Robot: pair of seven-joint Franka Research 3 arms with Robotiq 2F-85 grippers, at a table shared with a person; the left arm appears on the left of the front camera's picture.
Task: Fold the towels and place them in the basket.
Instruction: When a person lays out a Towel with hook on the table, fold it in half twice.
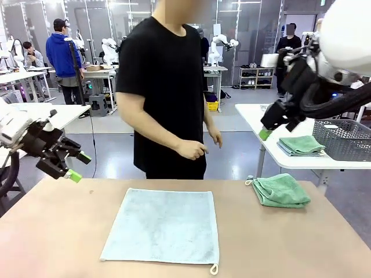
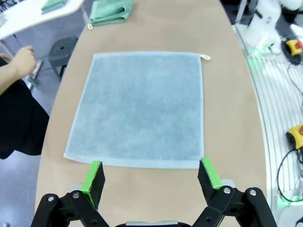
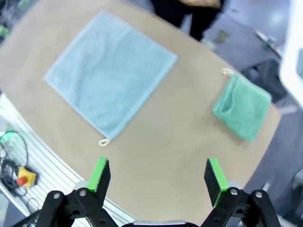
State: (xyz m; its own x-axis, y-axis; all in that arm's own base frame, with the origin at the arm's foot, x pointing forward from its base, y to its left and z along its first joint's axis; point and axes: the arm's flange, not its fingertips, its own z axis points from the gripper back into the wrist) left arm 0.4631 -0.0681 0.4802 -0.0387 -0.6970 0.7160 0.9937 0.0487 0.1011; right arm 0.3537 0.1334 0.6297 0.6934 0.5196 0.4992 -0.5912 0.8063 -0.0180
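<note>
A pale blue-grey towel [image 1: 162, 226] lies spread flat on the middle of the tan table [image 1: 58, 231], its loop tag at the near right corner. A mint green towel [image 1: 281, 191] sits folded and bunched at the far right. The dark grey mesh basket [image 1: 345, 139] stands on a white side table beyond the right edge. My left gripper [image 1: 79, 167] hovers open, high over the table's left end. My right gripper [image 1: 268, 128] hangs open, high at the right. Both wrist views look down on the blue towel [image 2: 139, 109] [image 3: 109, 71] between empty open fingers, with the green towel [image 2: 111, 10] [image 3: 241, 106] beside it.
A person in black stands at the far edge with both hands [image 1: 194, 149] held near the waist, off the table. Another folded green cloth [image 1: 301, 145] lies on the white side table [image 1: 272, 119] beside the basket. Bare tabletop surrounds the flat towel.
</note>
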